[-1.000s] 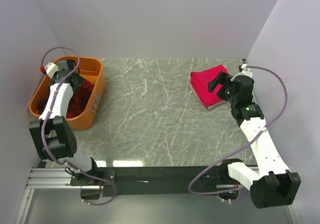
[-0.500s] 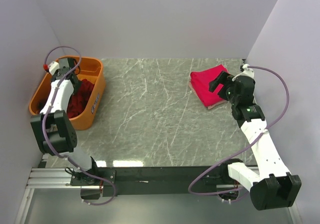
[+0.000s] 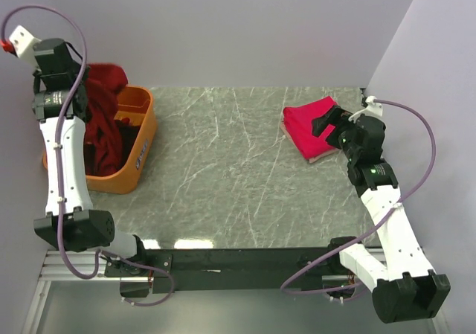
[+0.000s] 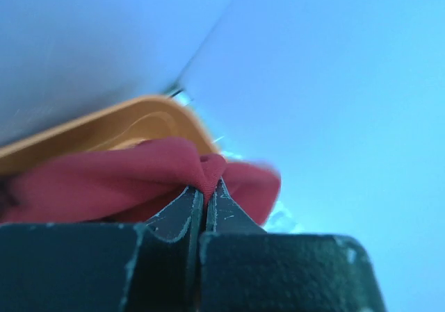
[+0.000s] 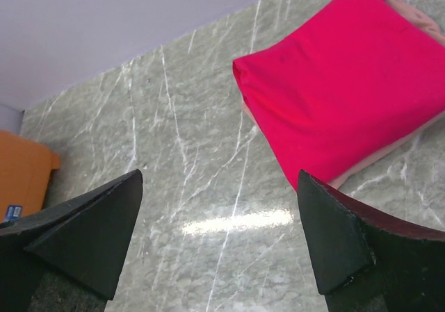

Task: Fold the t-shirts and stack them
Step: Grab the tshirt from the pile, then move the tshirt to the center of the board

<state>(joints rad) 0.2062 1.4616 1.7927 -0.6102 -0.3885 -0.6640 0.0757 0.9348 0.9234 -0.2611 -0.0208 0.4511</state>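
Left gripper (image 4: 206, 185) is clamped tight on a fold of a dark maroon t-shirt (image 3: 103, 118), tips squeezed together with only cloth between them. It's hanging high above the far end of the orange tub (image 3: 138, 149). The shirt drapes down from it in a long bunched-up clump, bottom end down inside the tub. There's more dark cloth in the tub, but it's impossible to tell if that's the same shirt or another one. In the left wrist view the tub's rim curves right behind the pinched fold.

Right gripper (image 5: 219, 187) is way across the marble table (image 3: 223, 170) from the tub, jaws spread wide with nothing in them. It hovers right by the folded crimson-pink t-shirt (image 5: 341, 96). That shirt lies flat on the table, well apart from the tub, over at the opposite far corner. A paler pinkish layer (image 5: 417, 27) peeks out from under it on the edges facing away from the tub. No clue what that is.
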